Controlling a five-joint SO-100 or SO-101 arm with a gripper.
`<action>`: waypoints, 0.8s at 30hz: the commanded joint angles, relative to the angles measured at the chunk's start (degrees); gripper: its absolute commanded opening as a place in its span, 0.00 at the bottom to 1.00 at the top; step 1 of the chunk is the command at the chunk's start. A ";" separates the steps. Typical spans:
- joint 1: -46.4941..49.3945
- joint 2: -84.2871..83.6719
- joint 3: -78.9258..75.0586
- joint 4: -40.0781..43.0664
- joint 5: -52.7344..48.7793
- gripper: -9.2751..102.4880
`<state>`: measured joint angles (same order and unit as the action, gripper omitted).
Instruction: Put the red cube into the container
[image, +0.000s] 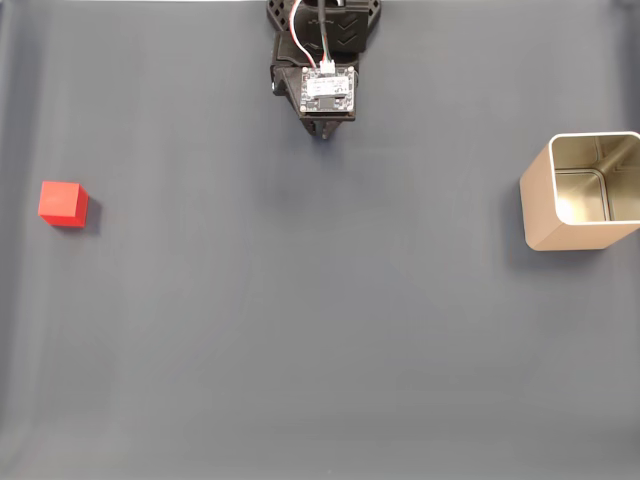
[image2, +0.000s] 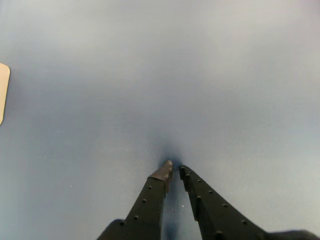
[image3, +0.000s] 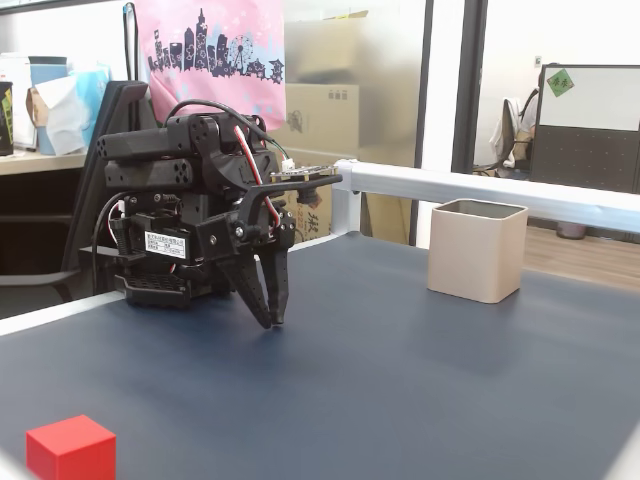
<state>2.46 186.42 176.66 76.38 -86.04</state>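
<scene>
— Looking at the table: where is the red cube (image: 64, 203) relative to the container (image: 540, 208)?
— Far across the dark mat (image: 320, 350) from it, sitting flat, touching nothing.
— And your gripper (image2: 175, 171)?
— Mine hangs tips-down just above the mat, roughly midway between cube and container but set back from both. My fingers (image2: 150, 197) are nearly together, a narrow slit between them, gripping nothing.

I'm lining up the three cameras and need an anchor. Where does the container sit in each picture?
A fixed view, from above: the container stands at the right edge, open top showing.
Wrist view: a beige sliver at the left edge is probably its wall.
A fixed view, from the side: it stands right of centre.
Shared landmark: the gripper.
</scene>
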 joint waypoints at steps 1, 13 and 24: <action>0.35 4.04 0.62 0.88 -5.01 0.08; 0.35 4.13 0.62 0.88 -4.92 0.08; 0.70 3.78 0.62 -2.90 -3.08 0.08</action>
<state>2.46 186.50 176.66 76.29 -90.09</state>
